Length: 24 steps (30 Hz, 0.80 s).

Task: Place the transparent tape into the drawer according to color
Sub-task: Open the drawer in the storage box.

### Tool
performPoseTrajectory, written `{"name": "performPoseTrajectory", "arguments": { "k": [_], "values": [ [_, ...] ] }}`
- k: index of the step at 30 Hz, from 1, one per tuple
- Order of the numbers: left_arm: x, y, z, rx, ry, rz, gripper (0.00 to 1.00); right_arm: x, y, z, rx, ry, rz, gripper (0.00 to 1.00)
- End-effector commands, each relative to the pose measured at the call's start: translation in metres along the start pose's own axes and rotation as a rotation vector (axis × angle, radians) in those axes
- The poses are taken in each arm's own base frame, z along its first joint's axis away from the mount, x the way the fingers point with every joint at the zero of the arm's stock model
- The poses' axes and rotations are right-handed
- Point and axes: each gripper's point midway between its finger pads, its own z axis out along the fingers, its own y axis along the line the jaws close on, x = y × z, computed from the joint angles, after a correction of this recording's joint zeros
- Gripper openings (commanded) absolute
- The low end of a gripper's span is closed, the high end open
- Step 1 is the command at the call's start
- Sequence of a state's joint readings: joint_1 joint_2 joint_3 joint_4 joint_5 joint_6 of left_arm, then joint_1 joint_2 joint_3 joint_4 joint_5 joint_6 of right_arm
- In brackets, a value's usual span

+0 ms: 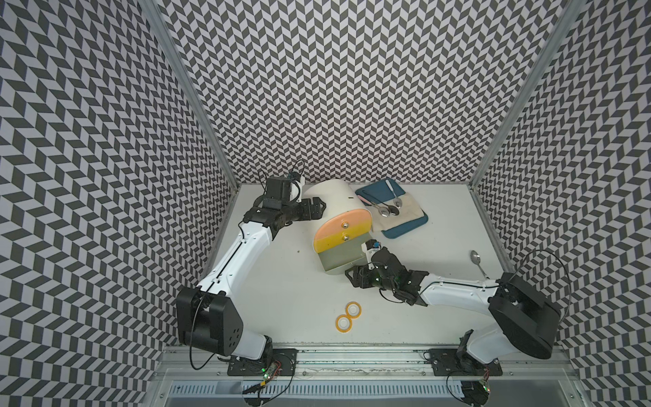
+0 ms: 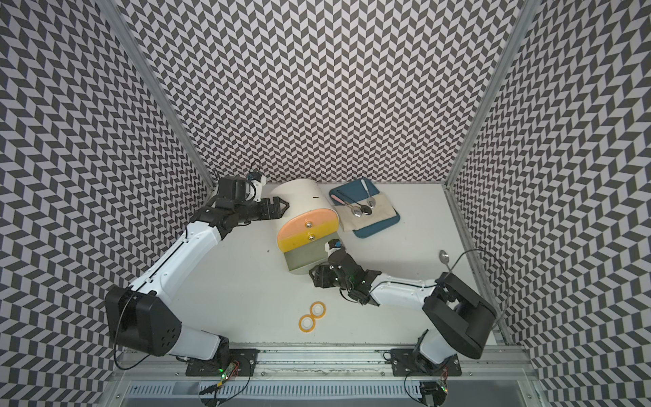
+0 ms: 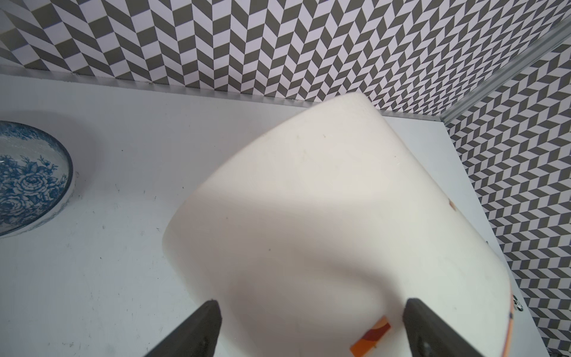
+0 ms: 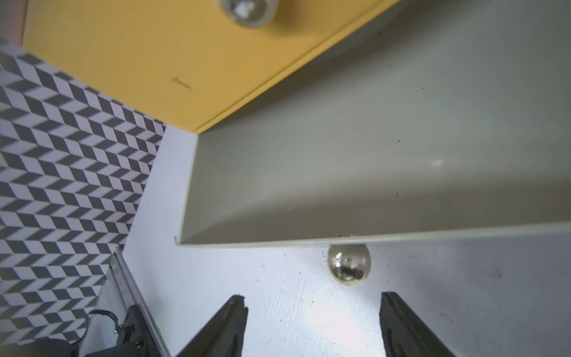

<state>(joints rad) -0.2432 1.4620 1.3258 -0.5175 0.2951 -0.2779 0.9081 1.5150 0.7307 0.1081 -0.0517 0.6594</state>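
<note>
Two yellow-orange tapes (image 1: 353, 309) (image 1: 343, 322) lie flat on the worktop (image 1: 281, 282) in both top views (image 2: 317, 309). They touch side by side near the front edge, between the arms and well apart from the cabinet (image 1: 331, 197). The cabinet stands far and central. Its pink drawer (image 1: 355, 216) and yellow drawer (image 1: 327, 243) are shut, and the grey drawer (image 1: 340, 259) below them is pulled out. The right pincer (image 1: 350, 278) is just beside that drawer's front, spread and holding nothing. The left pincer (image 1: 318, 208) is at the cabinet's left side, also spread. Far right lies a mat (image 1: 373, 192) carrying a cloth (image 1: 405, 208) and spoons (image 1: 387, 210). One more spoon (image 1: 476, 260) lies alone at the right edge.

From the left wrist, the fingers (image 3: 200, 327) stand wide apart with the cabinet's white wall (image 3: 309, 216) ahead between them. Whether they touch it cannot be told. A blue-flowered bowl (image 3: 27, 179) sits on the worktop beyond.

From the right wrist, the fingers (image 4: 228, 324) are spread and empty. The grey drawer's knob (image 4: 349, 264) is just ahead of them, not touched. The drawer's grey inside (image 4: 370, 154) lies open, with the yellow drawer's front (image 4: 154, 61) past it.
</note>
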Motion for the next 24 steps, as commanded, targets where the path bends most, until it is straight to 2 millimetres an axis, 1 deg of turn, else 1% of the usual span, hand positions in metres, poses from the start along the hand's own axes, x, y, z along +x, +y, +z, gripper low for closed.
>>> {"name": "performPoseTrajectory", "arguments": {
  "k": [1, 4, 8, 12, 17, 21, 24],
  "values": [
    [0.003, -0.008, -0.014, 0.035, -0.004, -0.011, 0.97, 0.031, -0.008, -0.009, 0.082, 0.141, -0.116, 0.75],
    [0.0, -0.012, -0.025, 0.057, -0.025, -0.022, 0.99, 0.046, -0.008, -0.011, 0.126, 0.214, -0.167, 0.76],
    [0.003, -0.014, -0.038, 0.097, -0.043, -0.052, 1.0, 0.062, -0.006, -0.01, 0.18, 0.283, -0.221, 0.77],
    [0.01, -0.013, -0.052, 0.109, -0.052, -0.064, 1.0, 0.072, -0.004, -0.006, 0.239, 0.315, -0.27, 0.79],
    [0.017, -0.008, -0.066, 0.11, -0.059, -0.075, 1.0, 0.079, 0.0, 0.001, 0.287, 0.346, -0.316, 0.79],
    [0.024, -0.002, -0.071, 0.1, -0.054, -0.078, 1.0, 0.083, -0.003, 0.005, 0.318, 0.362, -0.335, 0.78],
    [0.026, 0.003, -0.073, 0.096, -0.053, -0.082, 1.0, 0.089, -0.001, 0.007, 0.316, 0.383, -0.344, 0.78]
  ]
}}
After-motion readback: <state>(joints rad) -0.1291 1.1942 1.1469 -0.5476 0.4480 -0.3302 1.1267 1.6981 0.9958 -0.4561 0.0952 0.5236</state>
